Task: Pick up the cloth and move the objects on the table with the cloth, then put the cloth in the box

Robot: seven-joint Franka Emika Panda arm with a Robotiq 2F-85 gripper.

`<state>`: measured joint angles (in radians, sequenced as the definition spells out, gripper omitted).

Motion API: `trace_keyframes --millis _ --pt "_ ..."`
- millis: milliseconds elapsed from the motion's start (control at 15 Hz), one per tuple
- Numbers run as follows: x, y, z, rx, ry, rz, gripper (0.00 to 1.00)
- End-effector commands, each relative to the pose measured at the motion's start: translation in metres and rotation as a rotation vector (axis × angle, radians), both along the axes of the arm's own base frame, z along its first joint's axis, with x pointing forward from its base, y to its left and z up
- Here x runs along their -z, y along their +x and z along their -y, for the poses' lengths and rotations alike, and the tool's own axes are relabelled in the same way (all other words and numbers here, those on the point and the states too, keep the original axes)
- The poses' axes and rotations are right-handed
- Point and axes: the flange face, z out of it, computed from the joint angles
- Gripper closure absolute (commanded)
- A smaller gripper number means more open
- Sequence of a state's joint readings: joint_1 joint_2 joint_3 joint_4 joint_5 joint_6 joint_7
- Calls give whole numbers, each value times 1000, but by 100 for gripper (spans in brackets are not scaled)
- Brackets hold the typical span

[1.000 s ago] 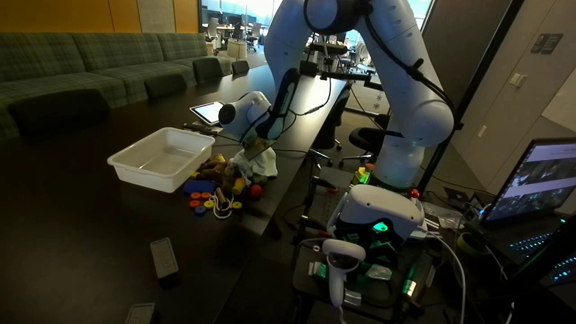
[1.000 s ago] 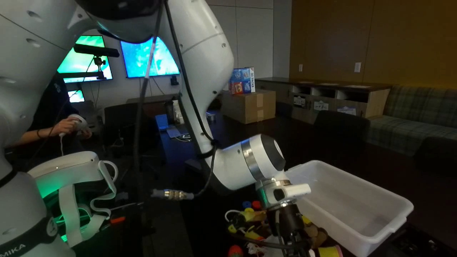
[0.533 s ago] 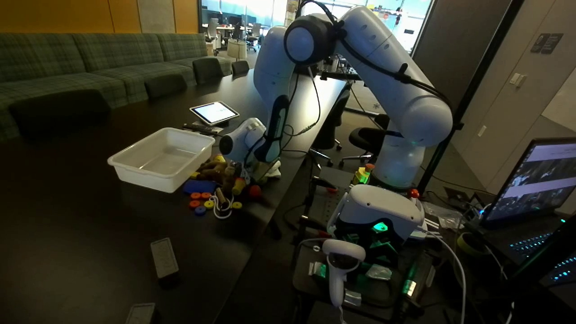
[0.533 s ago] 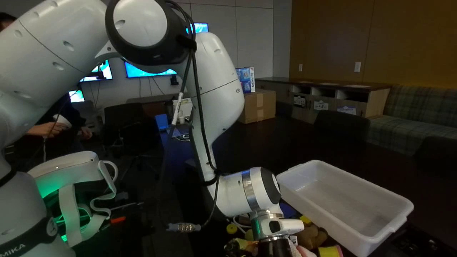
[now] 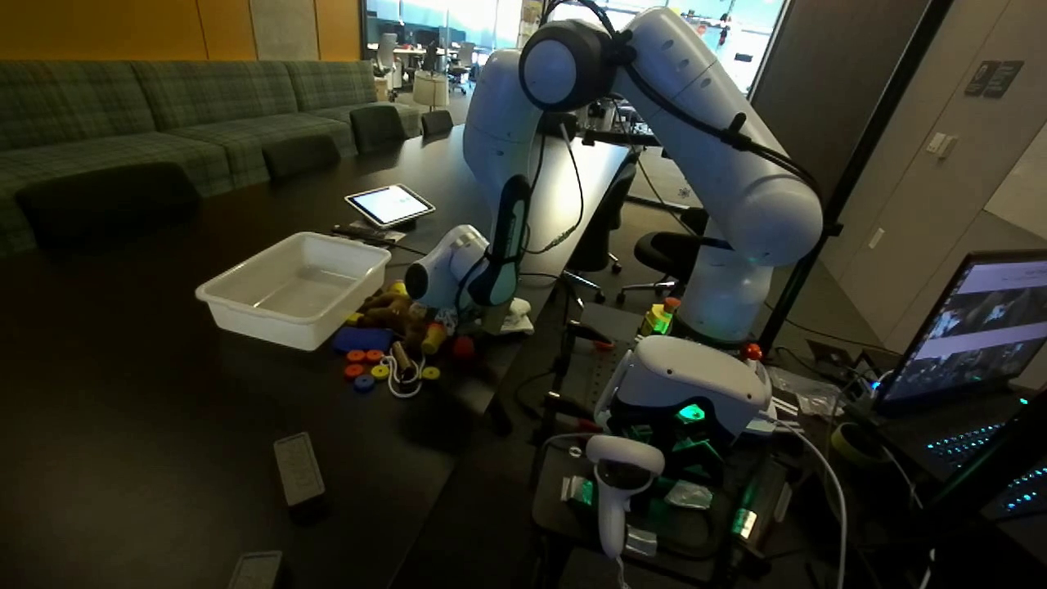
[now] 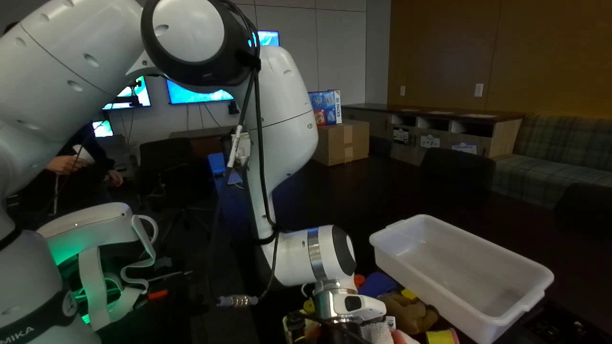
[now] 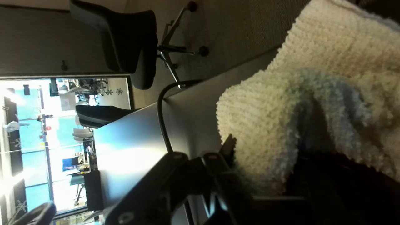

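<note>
The pale cloth (image 5: 518,317) bunches near the long edge of the dark table (image 5: 164,409). In the wrist view the cloth (image 7: 259,115) fills the right side, and my gripper (image 7: 232,156) is shut on it; one fingertip shows against the fabric. In an exterior view the gripper (image 5: 493,319) is low, right beside the pile of objects. That pile includes a brown soft toy (image 5: 393,315), a blue piece (image 5: 364,339), a red ball (image 5: 464,348) and small coloured rings (image 5: 354,370). The white box (image 6: 430,301) stands beyond the pile, with nothing seen in it.
A lit tablet (image 5: 390,204) lies behind the box. Grey blocks (image 5: 298,468) rest on the near part of the table. A black cable (image 7: 162,125) crosses the tabletop by the gripper. Beyond the table edge stands a cart with a headset (image 5: 691,380).
The arm has come down and shifted toward the table's long edge, away from the box. The cloth has travelled with the gripper. The pile shows little movement.
</note>
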<state>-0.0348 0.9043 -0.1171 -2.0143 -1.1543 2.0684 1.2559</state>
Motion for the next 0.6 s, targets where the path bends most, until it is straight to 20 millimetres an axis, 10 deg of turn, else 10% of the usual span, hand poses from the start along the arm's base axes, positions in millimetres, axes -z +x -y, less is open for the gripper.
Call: trace_keyframes --millis 0,533 --pt "12 -30 -26 3 75 -179 85" --pt "13 19 -100 -90 187 -82 85"
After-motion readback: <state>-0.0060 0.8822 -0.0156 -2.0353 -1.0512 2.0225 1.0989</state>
